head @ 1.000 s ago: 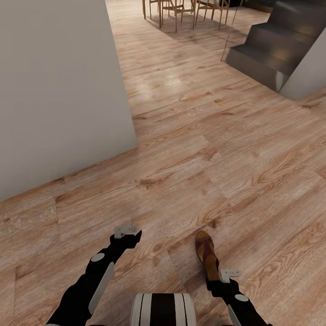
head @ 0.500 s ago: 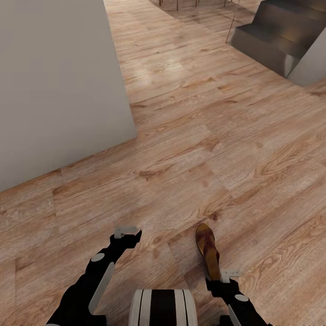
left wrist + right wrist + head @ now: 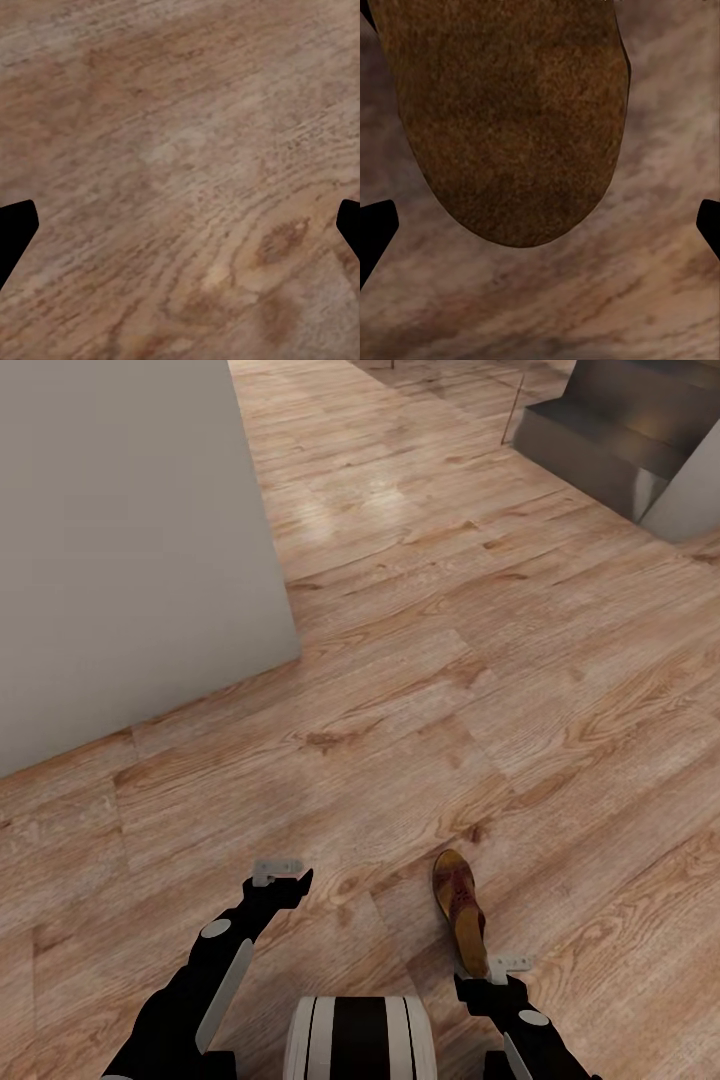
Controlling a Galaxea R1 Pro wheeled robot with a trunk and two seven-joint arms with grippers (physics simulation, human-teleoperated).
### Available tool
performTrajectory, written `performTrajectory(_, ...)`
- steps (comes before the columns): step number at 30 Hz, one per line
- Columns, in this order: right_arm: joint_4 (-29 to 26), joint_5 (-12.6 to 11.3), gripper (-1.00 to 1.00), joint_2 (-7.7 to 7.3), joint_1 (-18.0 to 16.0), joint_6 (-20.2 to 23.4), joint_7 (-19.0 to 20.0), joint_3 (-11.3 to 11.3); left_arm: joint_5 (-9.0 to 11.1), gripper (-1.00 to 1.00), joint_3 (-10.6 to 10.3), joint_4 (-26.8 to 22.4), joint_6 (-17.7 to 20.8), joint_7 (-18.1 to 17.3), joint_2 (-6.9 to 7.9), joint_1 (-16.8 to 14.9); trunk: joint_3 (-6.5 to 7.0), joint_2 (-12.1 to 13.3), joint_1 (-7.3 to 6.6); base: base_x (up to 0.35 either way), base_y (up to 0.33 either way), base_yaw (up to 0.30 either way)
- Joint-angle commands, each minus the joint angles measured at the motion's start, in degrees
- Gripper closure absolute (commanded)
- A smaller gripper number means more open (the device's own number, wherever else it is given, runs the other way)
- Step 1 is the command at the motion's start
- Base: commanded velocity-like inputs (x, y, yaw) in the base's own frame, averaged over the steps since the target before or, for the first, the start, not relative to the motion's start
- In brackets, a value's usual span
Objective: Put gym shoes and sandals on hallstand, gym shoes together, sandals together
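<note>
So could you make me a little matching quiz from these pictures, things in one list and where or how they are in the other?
Things:
1. sandal
2. left gripper
3. stairs
4. wall

Descriptions:
a. dark grey, far off on the robot's right
b. open, nothing between its fingers, above the wood floor
c. pale and plain, on the robot's left
d. brown, at the right gripper

Pairs: 1-d, 2-b, 3-a, 4-c

No legible text, labels or numbers anywhere.
</note>
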Motion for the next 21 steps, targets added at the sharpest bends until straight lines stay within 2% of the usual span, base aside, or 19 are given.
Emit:
performTrajectory(1, -0.1, 0.0, -1.0, 0.0, 0.0, 0.3, -0.1, 0.0, 0.5, -1.0, 0.0, -0.1, 0.3, 0.0, 0.0, 0.0, -0.03, 0.0, -0.01, 0.0, 0.0, 0.0)
performTrajectory(10, -0.1, 0.0, -1.0, 0.0, 0.0, 0.3, -0.1, 0.0, 0.5, -1.0, 0.0, -0.1, 0.3, 0.0, 0.0, 0.0, -0.03, 0.0, -0.01, 0.124, 0.0, 0.0)
performTrajectory(21, -0.1, 0.0, -1.0, 0.0, 0.0, 0.3, -0.1, 0.0, 0.5, -1.0, 0.0, -0.1, 0.3, 0.0, 0.0, 0.0, -0.03, 0.0, -0.01, 0.016, 0.0, 0.0)
